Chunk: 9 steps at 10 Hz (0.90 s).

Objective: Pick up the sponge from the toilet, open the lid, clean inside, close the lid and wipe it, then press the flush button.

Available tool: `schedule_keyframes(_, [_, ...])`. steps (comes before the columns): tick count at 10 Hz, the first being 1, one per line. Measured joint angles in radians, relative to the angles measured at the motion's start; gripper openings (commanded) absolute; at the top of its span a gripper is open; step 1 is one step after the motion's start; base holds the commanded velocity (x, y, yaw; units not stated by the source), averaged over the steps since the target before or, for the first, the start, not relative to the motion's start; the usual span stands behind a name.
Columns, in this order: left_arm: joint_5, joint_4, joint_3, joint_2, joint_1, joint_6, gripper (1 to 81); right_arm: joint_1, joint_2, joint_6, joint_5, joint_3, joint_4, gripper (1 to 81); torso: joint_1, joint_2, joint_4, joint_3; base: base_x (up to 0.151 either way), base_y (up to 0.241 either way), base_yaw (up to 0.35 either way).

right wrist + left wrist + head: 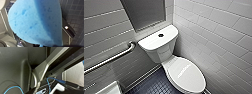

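Observation:
The white toilet (pixel 166 53) stands in the corner ahead, seen from above in the head view. Its oval lid (pixel 185 72) is down, with nothing lying on it. The small dark flush button (pixel 161 35) sits in the middle of the tank top (pixel 156 41). The bright blue sponge (pixel 35 22) looms large and bent in the right wrist view, above dark floor tiles. My right gripper is shut on the sponge. The left wrist view looks at my own grey body panels and a blue cable, and the left gripper holds nothing.
A metal grab bar (pixel 111 58) runs along the tiled wall left of the toilet. White tiled wall (pixel 219 37) stands close on the toilet's right. The dark tiled floor (pixel 154 86) lies in front, with a white fixture corner (pixel 109 88) at the near left.

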Motion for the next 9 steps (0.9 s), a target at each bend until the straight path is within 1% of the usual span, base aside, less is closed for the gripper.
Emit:
schedule_keyframes(2, [0.000,0.000,-0.009,0.009,0.001,0.000,81.1,-0.049,0.101,-0.002,0.027,-0.104,-0.046,1.0,-0.043,0.066,0.000,0.066,0.000,0.000,0.000])
schedule_keyframes(3, [0.000,0.000,-0.034,0.017,0.006,0.000,81.1,-0.080,0.155,-0.003,0.041,-0.163,-0.070,1.0,-0.066,0.101,0.000,0.102,0.000,0.000,0.000])
schedule_keyframes(5, [0.011,0.000,-0.102,0.042,0.021,0.000,81.1,-0.163,0.226,-0.004,0.051,-0.240,-0.117,1.0,-0.114,0.173,0.000,0.172,0.000,0.000,0.000])
schedule_keyframes(6, [0.014,0.000,-0.134,0.058,0.027,0.000,81.1,-0.191,0.258,-0.004,0.053,-0.263,-0.140,1.0,-0.138,0.208,0.000,0.198,0.000,0.000,0.000])
schedule_keyframes(8, [0.019,0.000,-0.180,0.084,0.047,0.000,81.1,-0.201,0.306,-0.005,0.057,-0.297,-0.171,1.0,-0.180,0.273,0.000,0.215,0.000,0.000,0.000])
schedule_keyframes(9, [0.014,0.000,-0.197,0.092,0.050,0.000,81.1,-0.201,0.340,-0.006,0.068,-0.336,-0.186,1.0,-0.205,0.310,0.000,0.218,0.000,0.000,0.000])
